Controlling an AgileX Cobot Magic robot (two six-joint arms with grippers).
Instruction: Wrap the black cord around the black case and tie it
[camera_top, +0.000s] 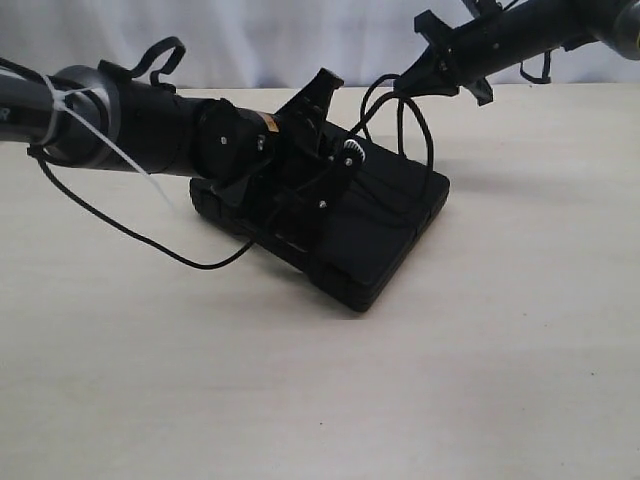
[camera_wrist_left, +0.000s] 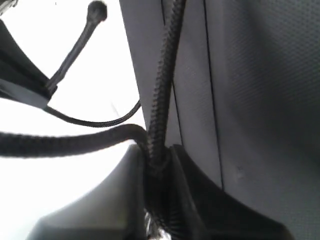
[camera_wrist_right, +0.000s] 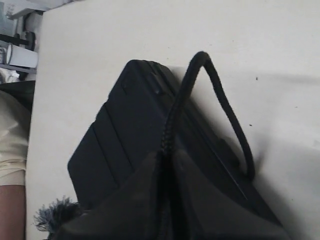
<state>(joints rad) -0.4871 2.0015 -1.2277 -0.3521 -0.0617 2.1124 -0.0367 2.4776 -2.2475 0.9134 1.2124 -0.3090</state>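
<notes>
Making a loop seems the purpose here. The left gripper (camera_wrist_left: 157, 172) is pressed together on the black cord (camera_wrist_left: 162, 90), pinning one stretch close against the black case (camera_top: 375, 235) at the centre of the exterior frame. The right gripper (camera_wrist_right: 167, 165), at that frame's upper right, pinches another stretch near the frayed grey tuft (camera_wrist_right: 55, 215) and holds it raised. A loop therefore stands open above the case, probably ready for tying. The knotted end (camera_wrist_left: 96, 10) hangs free.
</notes>
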